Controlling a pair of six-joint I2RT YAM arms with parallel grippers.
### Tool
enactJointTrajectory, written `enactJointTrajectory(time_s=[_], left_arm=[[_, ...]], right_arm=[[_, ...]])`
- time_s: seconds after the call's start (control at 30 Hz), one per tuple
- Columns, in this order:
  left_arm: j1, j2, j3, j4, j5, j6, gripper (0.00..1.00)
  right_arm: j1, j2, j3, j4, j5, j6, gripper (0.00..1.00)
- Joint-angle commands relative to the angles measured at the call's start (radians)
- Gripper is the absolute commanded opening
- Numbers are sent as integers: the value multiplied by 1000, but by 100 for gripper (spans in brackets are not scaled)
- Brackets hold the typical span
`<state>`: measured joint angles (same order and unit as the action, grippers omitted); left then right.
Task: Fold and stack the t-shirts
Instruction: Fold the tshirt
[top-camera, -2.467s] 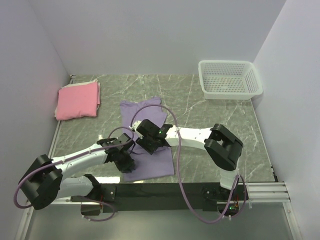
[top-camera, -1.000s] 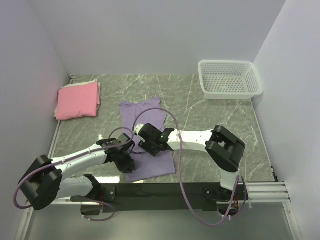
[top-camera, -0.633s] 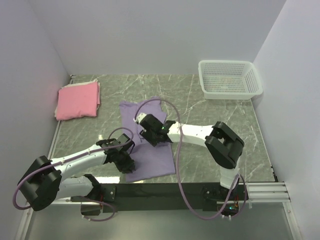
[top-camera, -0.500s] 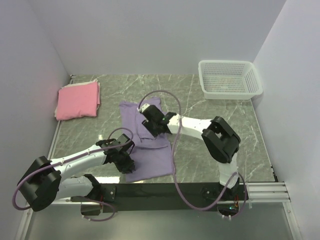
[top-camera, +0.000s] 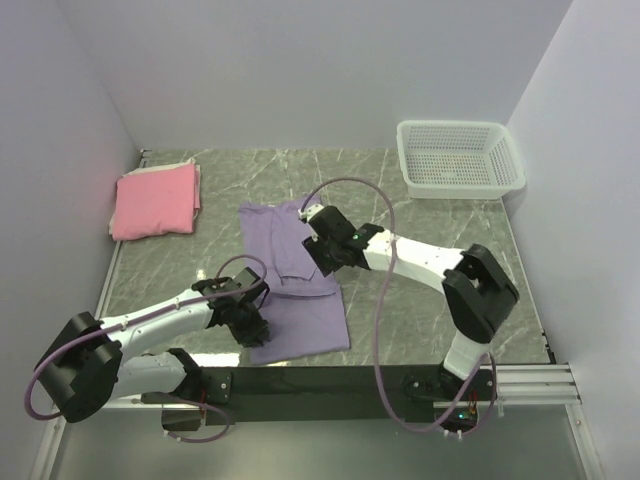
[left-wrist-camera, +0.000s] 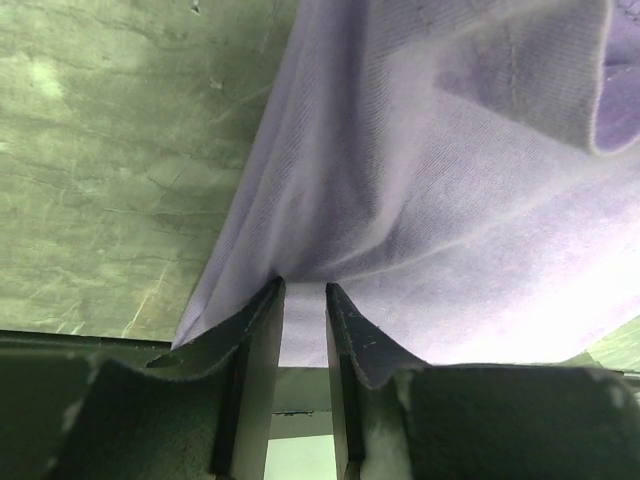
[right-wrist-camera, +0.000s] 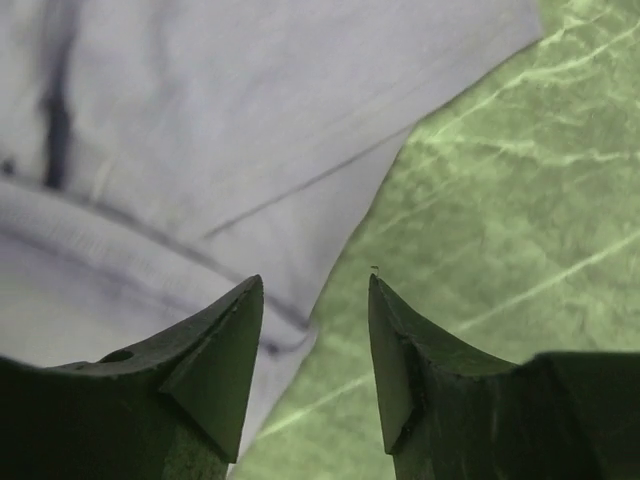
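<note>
Left gripper (left-wrist-camera: 305, 290): jaws slightly apart, resting on near edge of plain lavender-purple cloth t-shirt (top-camera: 310, 320) (1 fold showing). Right gripper (right-wrist-camera: 315, 285): jaws apart, empty, over its right edge.

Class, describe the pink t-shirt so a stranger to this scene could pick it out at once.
On the grey-green marble table, look to the far left corner, opposite the white plastic mesh basket. The pink cloth t-shirt lies there, folded into a rectangle. Unlike the lavender cloth t-shirt spread mid-table, it is a compact bundle lying on another folded, whitish cloth.
</note>
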<state>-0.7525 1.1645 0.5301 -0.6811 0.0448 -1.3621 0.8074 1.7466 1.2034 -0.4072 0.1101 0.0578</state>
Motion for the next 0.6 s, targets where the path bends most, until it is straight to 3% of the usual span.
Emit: enactJointTrajectory(time_s=[0.0, 0.27, 0.57], left_arm=[[-5, 6, 21, -66, -42, 18, 31], [-4, 23, 30, -66, -42, 35, 31], [-4, 14, 24, -72, -40, 31, 31]], right_arm=[[48, -84, -62, 2, 5, -16, 52], [170, -62, -105, -19, 75, -107, 46], [203, 13, -62, -31, 88, -134, 43]])
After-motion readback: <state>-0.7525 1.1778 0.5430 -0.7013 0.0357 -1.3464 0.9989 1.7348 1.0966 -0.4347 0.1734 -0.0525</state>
